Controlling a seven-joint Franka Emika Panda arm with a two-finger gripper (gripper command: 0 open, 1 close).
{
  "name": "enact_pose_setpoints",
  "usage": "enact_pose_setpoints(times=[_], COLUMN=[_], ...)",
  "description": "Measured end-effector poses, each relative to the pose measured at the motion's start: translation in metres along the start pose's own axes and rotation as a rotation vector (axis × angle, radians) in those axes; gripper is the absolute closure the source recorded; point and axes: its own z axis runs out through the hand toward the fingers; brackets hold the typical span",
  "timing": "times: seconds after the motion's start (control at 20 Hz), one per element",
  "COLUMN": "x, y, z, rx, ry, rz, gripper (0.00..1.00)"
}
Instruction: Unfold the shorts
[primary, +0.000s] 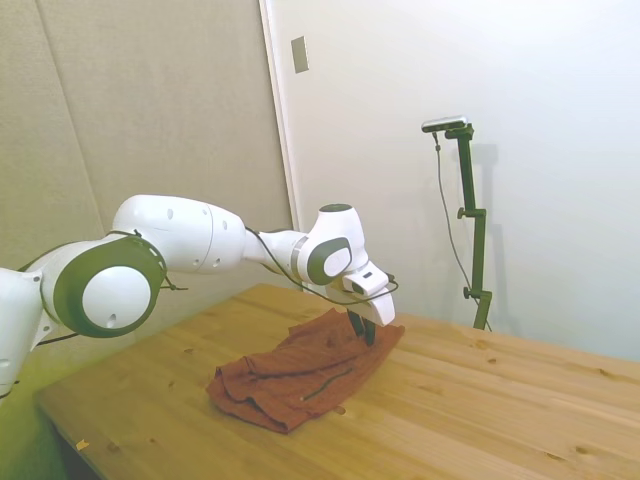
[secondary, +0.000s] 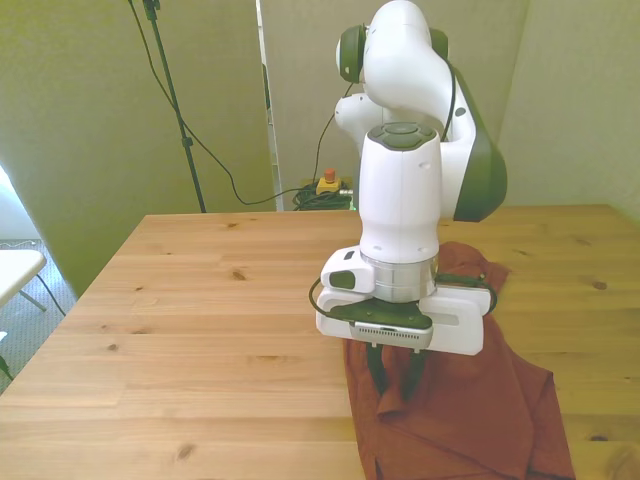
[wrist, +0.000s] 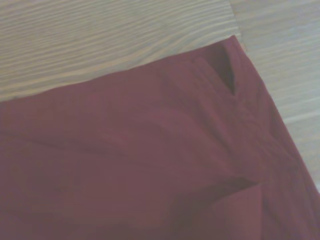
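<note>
White Franka arm (primary: 180, 240) coming in from the side view's left, reaching out over the wooden table (primary: 480, 400). And there are the shorts (primary: 300, 370), rust-brown, lying rumpled on the boards under the wrist, a dark slit of pocket seam (primary: 328, 383) showing on the near fold. The gripper (primary: 362, 328) is down at the far raised edge of the cloth. In the front view the shorts (secondary: 470, 410) sit toward the front view's right, running off the bottom of the picture, so their lower part is cut off. The gripper (secondary: 397, 375) shows two dark fingers (secondary: 377, 366) parted by a narrow gap, tips right at a bunched ridge of fabric — possibly pinching it, though I can't tell for sure. Up close, the wrist view is soft: shorts (wrist: 150, 165) filling most of it, bare table (wrist: 100, 40) beyond, a dark notch (wrist: 226, 70) at one corner.
</note>
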Motion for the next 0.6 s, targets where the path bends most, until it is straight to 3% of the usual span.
enact_pose_setpoints(times=[0.6], x=[-0.0004], y=[-0.0023], z=[-0.0072], rx=[0.020], ry=[0.001], rz=[-0.004], gripper=[1.00])
